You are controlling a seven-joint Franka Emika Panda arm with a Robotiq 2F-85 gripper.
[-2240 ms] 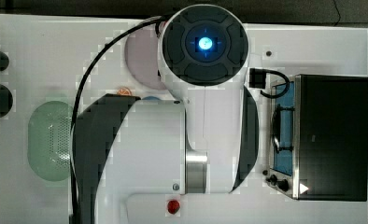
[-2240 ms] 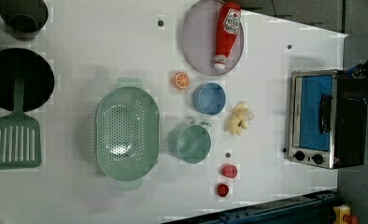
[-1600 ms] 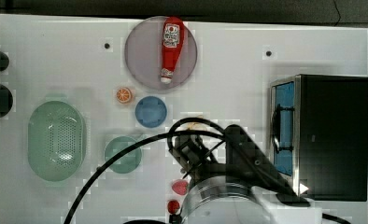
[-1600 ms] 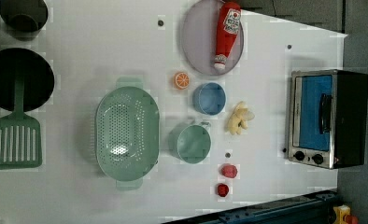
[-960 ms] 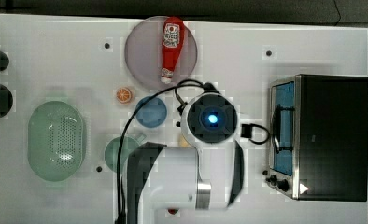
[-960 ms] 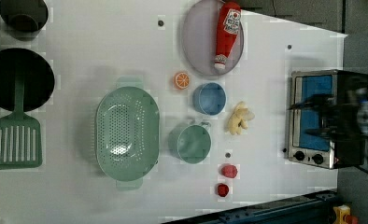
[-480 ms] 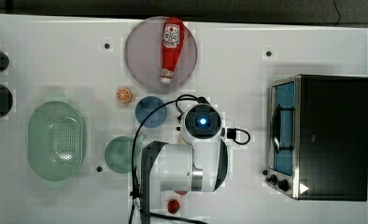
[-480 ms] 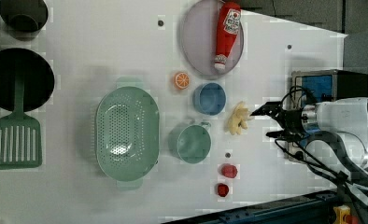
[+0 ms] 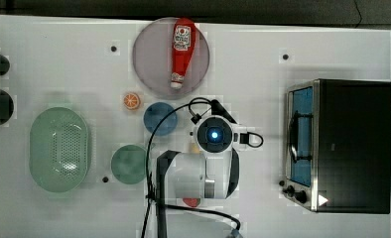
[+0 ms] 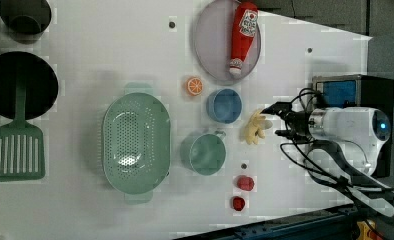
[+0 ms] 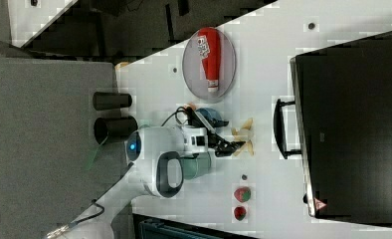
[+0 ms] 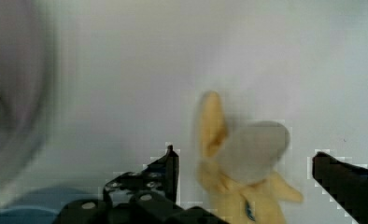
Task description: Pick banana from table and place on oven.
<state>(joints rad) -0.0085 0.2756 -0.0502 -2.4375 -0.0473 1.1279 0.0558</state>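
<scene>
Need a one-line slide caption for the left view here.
Open gripper arrives beside the banana on the white table, oven behind the arm.

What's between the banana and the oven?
Left view: the gripper hangs between banana and oven. Right view: banana beneath.

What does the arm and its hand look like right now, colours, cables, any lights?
The arm is glossy white with rounded links and dark grey bands at the joints. A round black cap with a glowing blue light sits on its end. Black cables loop along it to the wrist. The hand is black, with thin black fingers.
</scene>
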